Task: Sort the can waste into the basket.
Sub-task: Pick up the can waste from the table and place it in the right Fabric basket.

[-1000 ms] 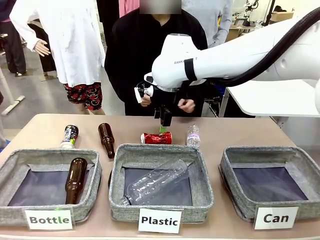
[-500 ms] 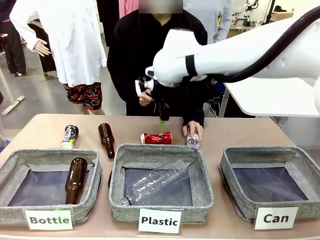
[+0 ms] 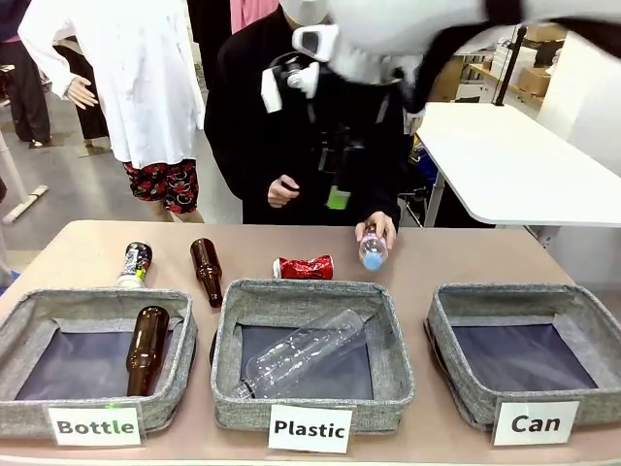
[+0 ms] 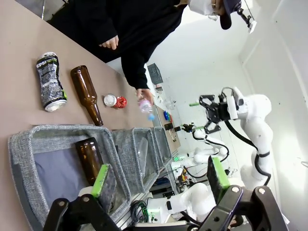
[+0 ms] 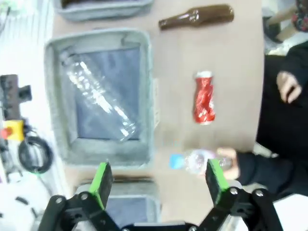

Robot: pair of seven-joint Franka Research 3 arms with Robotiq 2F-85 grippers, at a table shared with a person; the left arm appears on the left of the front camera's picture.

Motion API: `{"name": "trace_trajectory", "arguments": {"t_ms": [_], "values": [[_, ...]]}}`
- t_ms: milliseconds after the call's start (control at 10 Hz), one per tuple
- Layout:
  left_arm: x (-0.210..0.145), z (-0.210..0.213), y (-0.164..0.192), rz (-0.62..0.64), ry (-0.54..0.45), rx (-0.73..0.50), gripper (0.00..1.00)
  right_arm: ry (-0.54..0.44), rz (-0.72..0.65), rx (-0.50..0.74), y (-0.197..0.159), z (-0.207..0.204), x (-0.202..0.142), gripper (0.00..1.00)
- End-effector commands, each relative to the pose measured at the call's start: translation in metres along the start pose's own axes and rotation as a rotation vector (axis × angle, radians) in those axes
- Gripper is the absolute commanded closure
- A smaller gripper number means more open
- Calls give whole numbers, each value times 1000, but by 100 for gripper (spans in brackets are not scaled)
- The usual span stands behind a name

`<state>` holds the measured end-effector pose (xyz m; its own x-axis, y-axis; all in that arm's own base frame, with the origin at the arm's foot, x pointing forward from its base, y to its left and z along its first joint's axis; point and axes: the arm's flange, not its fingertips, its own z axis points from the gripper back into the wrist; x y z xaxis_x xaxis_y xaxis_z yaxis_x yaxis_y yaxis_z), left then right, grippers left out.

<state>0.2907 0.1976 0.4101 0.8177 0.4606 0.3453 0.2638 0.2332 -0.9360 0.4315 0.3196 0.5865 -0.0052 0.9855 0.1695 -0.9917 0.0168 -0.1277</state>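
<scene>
The crushed red can lies on the table behind the middle basket; in my right wrist view the red can sits ahead of the fingers. The dark printed can lies far left, and it is the dark can beside a brown bottle in the left wrist view. The grey "Can" basket stands at the right with nothing in it. My right gripper hangs open high above the red can, with nothing between its pads. My left gripper is open off to the side of the "Bottle" basket.
A person's hand holds a small clear bottle on the table right of the red can. A brown bottle lies behind the "Bottle" basket, which holds another. The "Plastic" basket holds a clear bottle.
My right arm has risen from just above the red can to well above the table. The person's hand has come down onto the small clear bottle and tipped it.
</scene>
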Motion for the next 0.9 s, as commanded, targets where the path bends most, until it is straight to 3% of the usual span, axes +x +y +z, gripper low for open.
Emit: {"name": "trace_trajectory", "arguments": {"t_ms": [0,100,400,600,800], "values": [[-4,-1,-1,-21,-15,-22,0,-103,-162,-25,29,3,-73,0],[-4,-1,-1,-21,-15,-22,0,-162,-274,-45,40,14,-111,0],[-4,-1,-1,-21,-15,-22,0,-472,-702,-94,57,21,-235,0],[-4,-1,-1,-21,-15,-22,0,-724,-891,-31,74,6,-311,0],[-4,-1,-1,-21,-15,-22,0,-926,-1283,68,79,-16,-376,0]]}}
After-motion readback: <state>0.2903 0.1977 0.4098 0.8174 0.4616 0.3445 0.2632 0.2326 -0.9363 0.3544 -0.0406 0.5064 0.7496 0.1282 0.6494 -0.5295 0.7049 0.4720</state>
